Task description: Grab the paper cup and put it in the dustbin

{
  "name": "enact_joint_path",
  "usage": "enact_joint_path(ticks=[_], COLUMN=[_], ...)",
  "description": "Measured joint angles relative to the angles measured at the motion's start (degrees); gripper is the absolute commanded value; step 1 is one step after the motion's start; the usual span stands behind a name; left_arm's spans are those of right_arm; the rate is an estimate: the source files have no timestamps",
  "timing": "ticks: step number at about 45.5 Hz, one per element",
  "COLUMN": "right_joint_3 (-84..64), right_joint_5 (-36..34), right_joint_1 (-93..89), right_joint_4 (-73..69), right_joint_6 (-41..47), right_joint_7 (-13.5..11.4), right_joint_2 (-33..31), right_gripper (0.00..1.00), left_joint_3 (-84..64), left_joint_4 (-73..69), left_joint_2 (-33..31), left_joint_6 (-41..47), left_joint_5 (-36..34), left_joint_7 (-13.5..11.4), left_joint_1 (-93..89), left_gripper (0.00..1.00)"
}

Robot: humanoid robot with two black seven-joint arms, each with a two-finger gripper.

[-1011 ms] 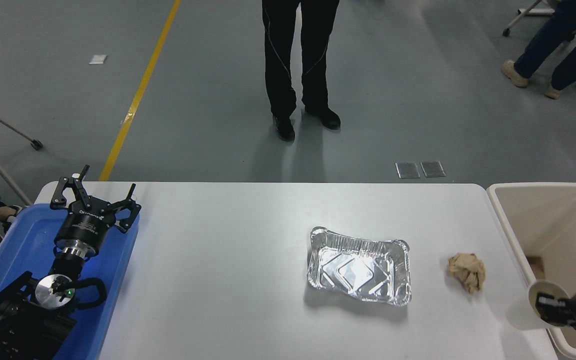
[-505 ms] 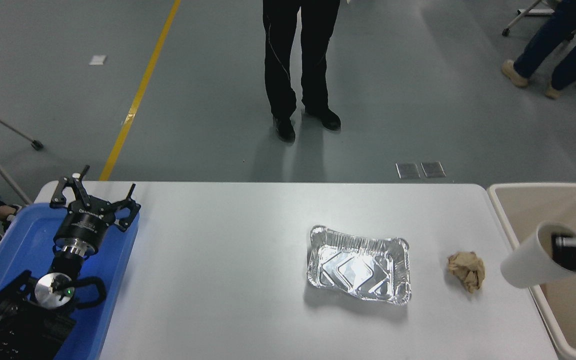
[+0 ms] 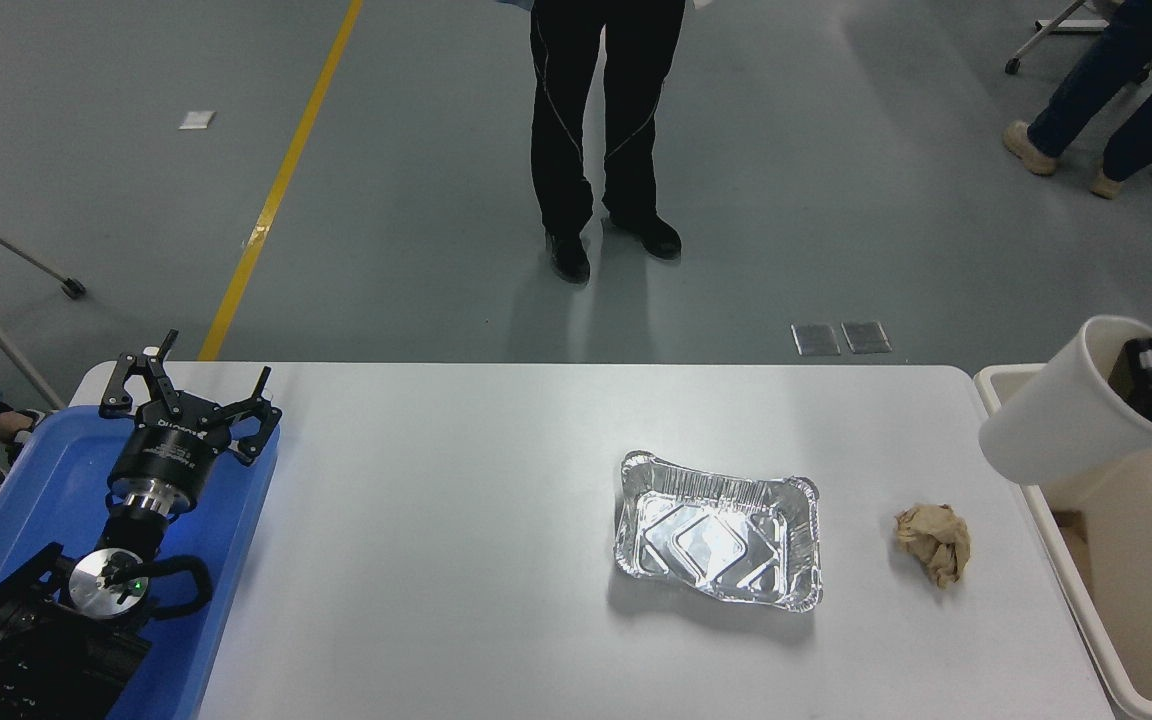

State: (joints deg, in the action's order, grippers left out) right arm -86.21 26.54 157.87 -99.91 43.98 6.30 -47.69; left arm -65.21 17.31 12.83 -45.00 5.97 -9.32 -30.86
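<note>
text: none legible | left gripper (image 3: 188,398) marking: too small

Open tabletop at centre, clutter toward the lower right and far left

The white table (image 3: 456,560) lies bare across the middle of the frame, a wide lane. At lower centre-right a foil tray (image 3: 718,530) sits, with a crumpled brown paper ball (image 3: 934,542) to its right, a gap between them. The dustbin (image 3: 1066,560) fills the right edge, its inside open lower down. The parked left gripper (image 3: 191,395) and blue tray (image 3: 46,480) block the lower left.
</note>
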Motion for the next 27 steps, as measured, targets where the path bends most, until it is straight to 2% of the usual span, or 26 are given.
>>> enact_joint_path(ticks=[10, 27], right_joint_3=[1.6, 10.9], right_joint_5=[0.1, -0.7], right_joint_1=[-8.5, -38.9], right_joint_4=[4.8, 22.1], right_joint_6=[-0.3, -12.4], right_joint_7=[-0.2, -0.3], right_joint_2=[-0.3, -0.3], right_gripper=[0.0, 0.0], left_joint_3=[0.0, 0.0], left_joint_4=[0.0, 0.0], left_joint_2=[0.0, 0.0], left_joint_6=[0.0, 0.0], left_joint_5=[0.0, 0.0], left_joint_7=[0.0, 0.0], left_joint_1=[0.0, 0.0], left_gripper=[0.99, 0.99])
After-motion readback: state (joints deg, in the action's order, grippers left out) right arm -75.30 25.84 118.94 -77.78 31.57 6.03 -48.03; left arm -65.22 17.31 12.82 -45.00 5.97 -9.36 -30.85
